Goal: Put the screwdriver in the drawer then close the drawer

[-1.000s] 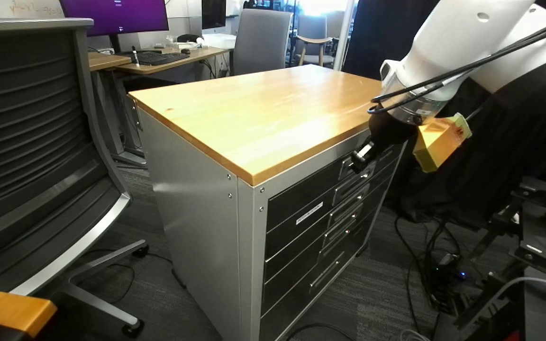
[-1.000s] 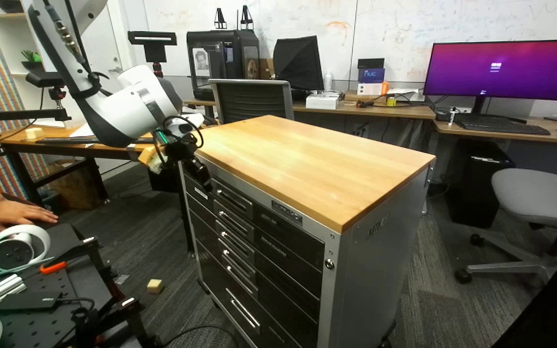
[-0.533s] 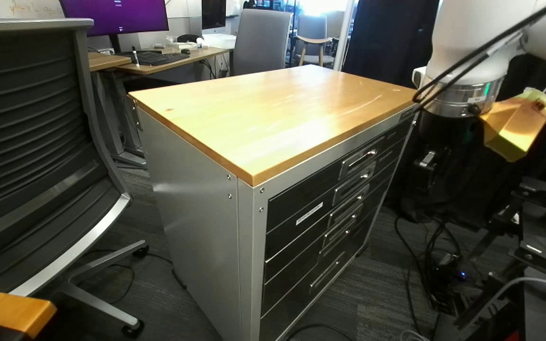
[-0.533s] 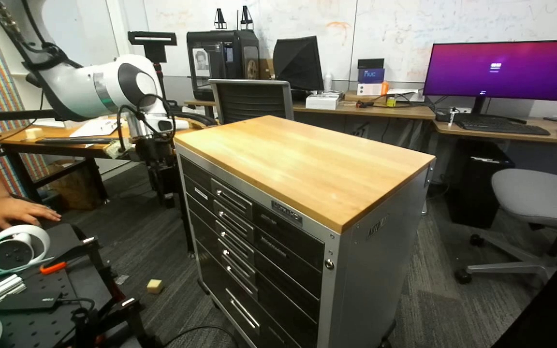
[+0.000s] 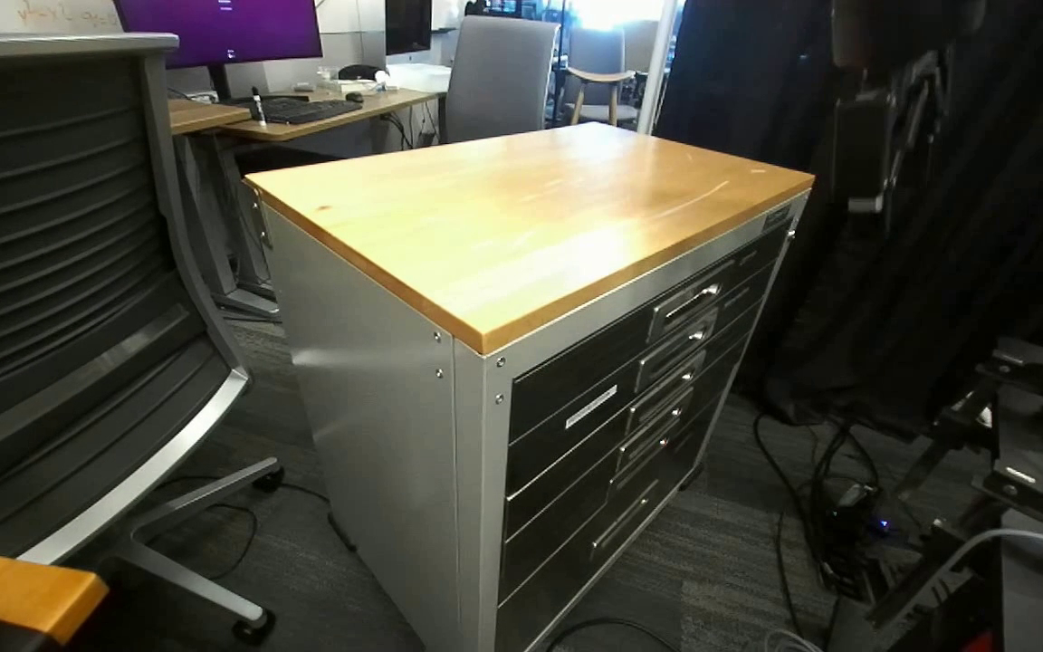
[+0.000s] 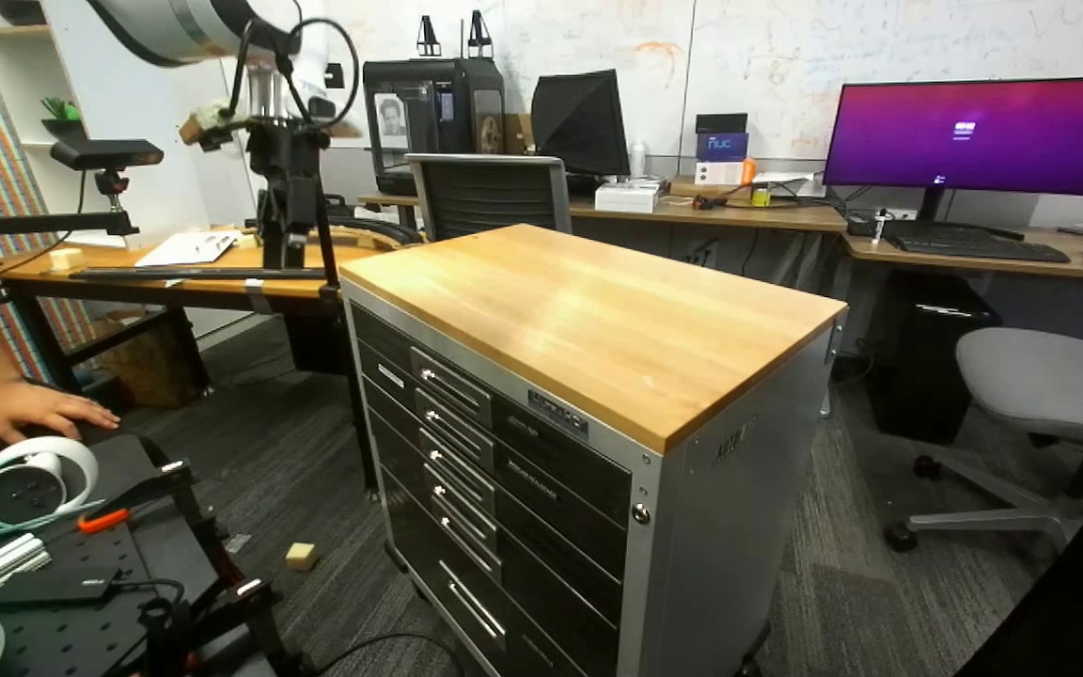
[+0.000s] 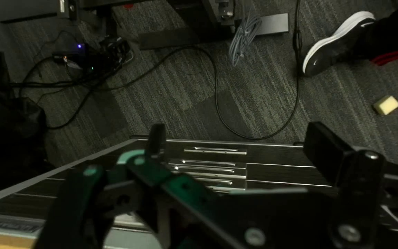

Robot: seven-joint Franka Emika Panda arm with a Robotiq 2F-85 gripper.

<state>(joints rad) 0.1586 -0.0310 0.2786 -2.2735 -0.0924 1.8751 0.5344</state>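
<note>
All the drawers of the grey, wood-topped cabinet sit flush in both exterior views, including the top wide drawer (image 6: 560, 451) with its long handle (image 5: 692, 304). No screwdriver shows in any view; it is out of view or hidden. My gripper (image 6: 283, 254) hangs in the air off the cabinet's front, its tips a little higher than the wooden top. It also shows dark against the black curtain in an exterior view, as gripper (image 5: 875, 195). From the wrist view the fingers (image 7: 327, 152) stand wide apart, with only the drawer fronts and floor behind the gap.
The wooden cabinet top (image 6: 588, 310) lies beside the gripper. A desk (image 6: 156, 273) stands behind it. A person's hand (image 6: 43, 409) rests near a black cart with tools. On the floor are a black cable (image 7: 216, 90), a shoe (image 7: 330, 52) and a yellow block (image 7: 386, 105).
My gripper has moved from in front of the top drawer's handle, back away from the cabinet and then up. Its fingers have spread apart. The drawers have not moved.
</note>
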